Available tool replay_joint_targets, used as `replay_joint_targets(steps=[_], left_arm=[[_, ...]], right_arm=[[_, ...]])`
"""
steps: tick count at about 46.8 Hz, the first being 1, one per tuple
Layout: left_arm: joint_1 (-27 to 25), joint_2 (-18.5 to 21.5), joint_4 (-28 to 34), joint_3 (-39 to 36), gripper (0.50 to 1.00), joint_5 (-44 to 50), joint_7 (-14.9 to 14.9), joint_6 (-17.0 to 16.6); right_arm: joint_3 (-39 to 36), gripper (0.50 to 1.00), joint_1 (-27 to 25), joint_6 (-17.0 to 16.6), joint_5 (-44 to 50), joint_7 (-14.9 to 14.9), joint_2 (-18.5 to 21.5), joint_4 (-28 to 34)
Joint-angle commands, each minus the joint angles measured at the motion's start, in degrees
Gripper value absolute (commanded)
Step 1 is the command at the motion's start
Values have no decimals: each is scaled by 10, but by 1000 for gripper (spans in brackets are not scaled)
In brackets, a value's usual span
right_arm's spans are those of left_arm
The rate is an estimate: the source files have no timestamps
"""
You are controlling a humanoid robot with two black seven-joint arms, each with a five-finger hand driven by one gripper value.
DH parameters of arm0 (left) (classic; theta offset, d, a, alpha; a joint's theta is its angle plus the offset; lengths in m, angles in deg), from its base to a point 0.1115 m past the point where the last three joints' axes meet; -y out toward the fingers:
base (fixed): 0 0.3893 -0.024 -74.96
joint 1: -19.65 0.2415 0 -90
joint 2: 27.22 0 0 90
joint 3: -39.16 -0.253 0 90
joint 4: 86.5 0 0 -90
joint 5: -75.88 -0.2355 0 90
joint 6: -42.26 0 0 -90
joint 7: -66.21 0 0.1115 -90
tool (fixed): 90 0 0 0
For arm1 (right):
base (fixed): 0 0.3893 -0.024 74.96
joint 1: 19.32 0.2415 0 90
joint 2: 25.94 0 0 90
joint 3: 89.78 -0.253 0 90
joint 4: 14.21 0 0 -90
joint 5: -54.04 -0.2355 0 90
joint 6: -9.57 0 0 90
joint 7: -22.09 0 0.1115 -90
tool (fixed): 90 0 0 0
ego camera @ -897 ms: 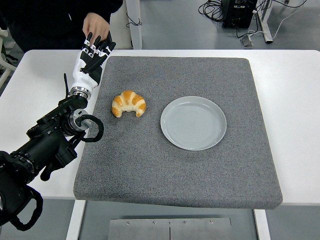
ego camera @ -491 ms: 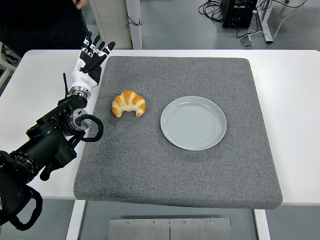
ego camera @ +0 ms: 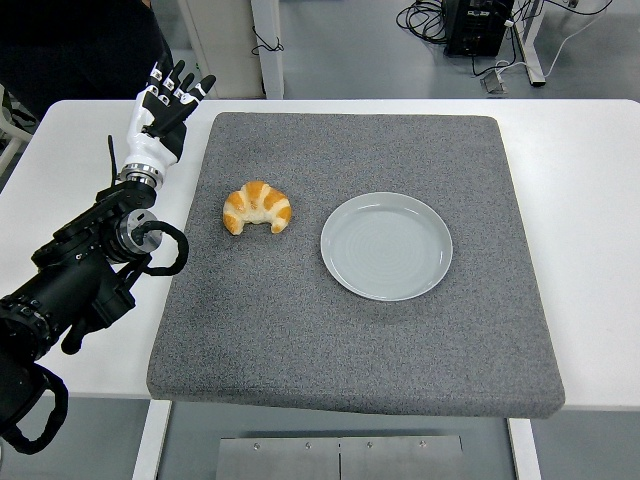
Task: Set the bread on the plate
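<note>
Right now the left robot hand [ego camera: 162, 105] hangs over the white table [ego camera: 70, 150] at about ten o'clock from the grey mat [ego camera: 350, 330], just off the mat's far-left corner, fingers spread and holding nothing. The bread [ego camera: 258, 207], a croissant, lies on the mat at roughly four o'clock from that hand and well apart from it, its curved back toward the far side and its two tips pointing at the near edge. The plate [ego camera: 386, 246] sits bare at about three o'clock from the croissant, near it but not touching. To do the reach well, I'd say the hand should come in over the mat and down onto the thick middle of the croissant, closing gently so the crust doesn't crush, then lift clear of the plate's rim before setting down at its centre. As for what can't be seen: the right arm is nowhere in view, the left arm's shoulder end is cut off at the lower-left corner, and a person in dark clothing [ego camera: 80, 40] at the top left shows only in part.
</note>
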Motion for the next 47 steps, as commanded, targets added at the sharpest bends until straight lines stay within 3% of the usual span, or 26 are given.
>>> replay_joint_targets(steps=[1, 7, 11, 28, 39, 47], left_arm=[[-11, 4, 1, -1, 978, -8, -16, 0], [-19, 36, 9, 0, 978, -34, -68, 1], [-21, 59, 16, 0, 978, -49, -88, 3], [-20, 113, 76, -1, 978, -161, -91, 5], [-22, 176, 164, -39, 978, -239, -90, 5], [-20, 182, 197, -46, 978, -290, -92, 4]], right_arm=[[0, 1000, 0, 0, 0, 0, 0, 0], [0, 1000, 0, 0, 0, 0, 0, 0], [0, 1000, 1, 0, 0, 0, 0, 0], [0, 1000, 0, 0, 0, 0, 0, 0], [0, 1000, 0, 0, 0, 0, 0, 0], [0, 1000, 0, 0, 0, 0, 0, 0]])
